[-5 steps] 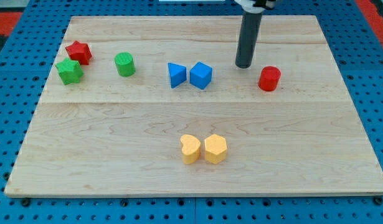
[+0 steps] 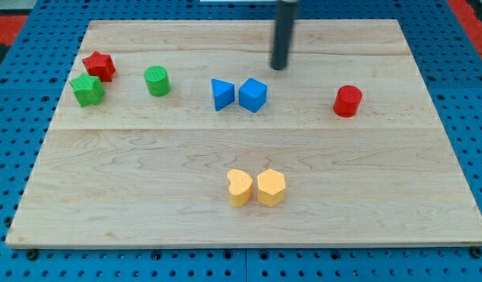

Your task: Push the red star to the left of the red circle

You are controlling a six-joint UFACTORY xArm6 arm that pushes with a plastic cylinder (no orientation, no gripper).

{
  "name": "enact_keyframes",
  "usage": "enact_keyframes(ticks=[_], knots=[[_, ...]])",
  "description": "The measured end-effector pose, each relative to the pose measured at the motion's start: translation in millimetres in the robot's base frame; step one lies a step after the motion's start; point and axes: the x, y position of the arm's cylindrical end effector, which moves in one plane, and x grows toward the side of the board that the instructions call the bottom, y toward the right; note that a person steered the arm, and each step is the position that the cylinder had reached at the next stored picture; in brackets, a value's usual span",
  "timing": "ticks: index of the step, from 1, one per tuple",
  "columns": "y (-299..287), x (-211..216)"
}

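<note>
Nearest the bottom edge of the tabletop [image 2: 107,204], a yellow heart [image 2: 239,188] and a yellow hexagon [image 2: 271,187] sit side by side, a little below the middle.

Farther up, the red circle [image 2: 348,101] stands alone toward the right edge. Two blue blocks, a blue triangle [image 2: 222,94] and a blue cube [image 2: 253,95], sit close together near the centre. A green circle [image 2: 157,81] stands toward the left, and a green star [image 2: 88,89] lies near the left edge.

The red star [image 2: 99,66] is close to the top left corner, touching the green star and well apart from the red circle.

The tool is a plain rod with nothing to open or close; my tip [image 2: 280,67] rests on bare wood above the blue cube, touching no block.
</note>
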Motion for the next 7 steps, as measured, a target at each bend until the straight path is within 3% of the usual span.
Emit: enact_keyframes(ticks=[1, 2, 3, 5, 7], knots=[[-100.0, -47.8], [-221.6, -55.3], [-304.5, -13.1], [-318.3, 41.1], [-258.2, 30.4]])
